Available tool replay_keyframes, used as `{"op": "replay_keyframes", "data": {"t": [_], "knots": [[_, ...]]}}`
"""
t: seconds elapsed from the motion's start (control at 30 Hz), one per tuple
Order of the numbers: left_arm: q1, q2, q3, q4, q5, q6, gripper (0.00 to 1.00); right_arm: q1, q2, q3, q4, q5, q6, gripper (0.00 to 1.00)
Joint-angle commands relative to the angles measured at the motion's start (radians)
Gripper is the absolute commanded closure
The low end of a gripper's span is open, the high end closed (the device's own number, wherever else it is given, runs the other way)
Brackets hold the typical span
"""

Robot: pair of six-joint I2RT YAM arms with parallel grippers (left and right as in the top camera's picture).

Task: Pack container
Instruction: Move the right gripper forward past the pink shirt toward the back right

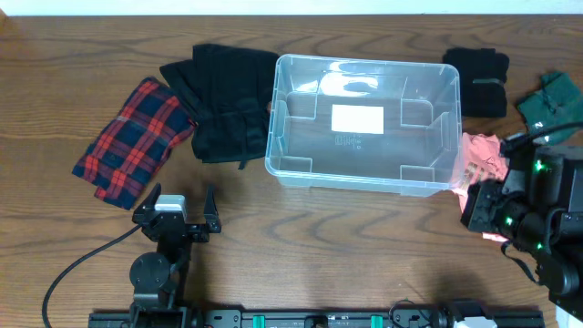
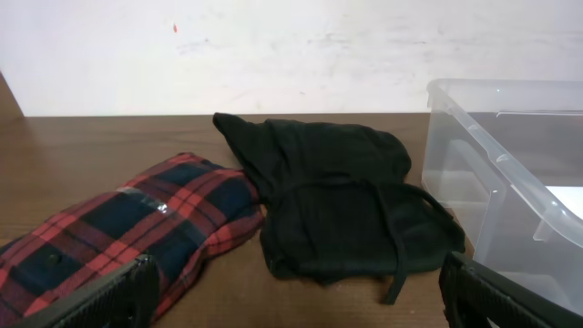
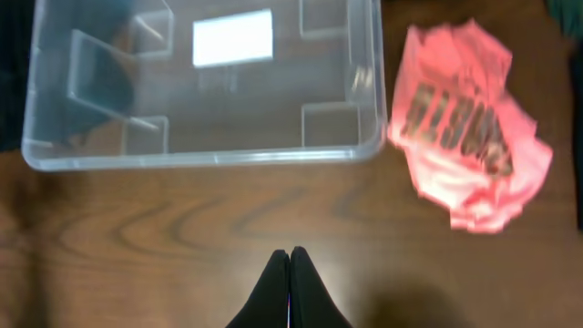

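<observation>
The container, a clear rectangular bin with a white label on its base, stands empty at the table's back centre. Its wall shows in the right wrist view and in the left wrist view. My left gripper rests near the front left, open, with nothing between its fingers. In its own view the left gripper faces a black garment. My right gripper is shut on nothing, hovering over bare wood in front of the container's near right corner. The right arm is at the right edge.
A red plaid cloth and the black garment lie left of the container. A pink printed cloth lies by its right end, also seen in the right wrist view. Another black item and a dark green one lie back right.
</observation>
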Motion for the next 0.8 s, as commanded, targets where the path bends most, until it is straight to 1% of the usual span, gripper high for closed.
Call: {"op": "replay_keyframes", "data": {"t": [0.0,0.1,0.2,0.47,0.63,0.77], "knots": [[-0.003,0.001,-0.027,-0.016,0.004,-0.008,0.02,0.006,-0.002,0.003,-0.042,-0.007,0.075,0.99],[-0.003,0.001,-0.027,-0.016,0.004,-0.008,0.02,0.006,-0.002,-0.026,-0.077,0.001,0.081,0.99],[-0.003,0.001,-0.027,-0.016,0.004,-0.008,0.02,0.006,-0.002,-0.078,-0.092,0.04,0.13,0.99],[-0.003,0.001,-0.027,-0.016,0.004,-0.008,0.02,0.005,-0.002,-0.28,-0.052,0.157,0.164,0.99],[-0.003,0.001,-0.027,-0.016,0.004,-0.008,0.02,0.005,0.001,-0.314,-0.006,0.163,0.172,0.99],[-0.003,0.001,-0.027,-0.016,0.004,-0.008,0.02,0.005,0.021,-0.323,0.002,0.215,0.233,0.99]]}}
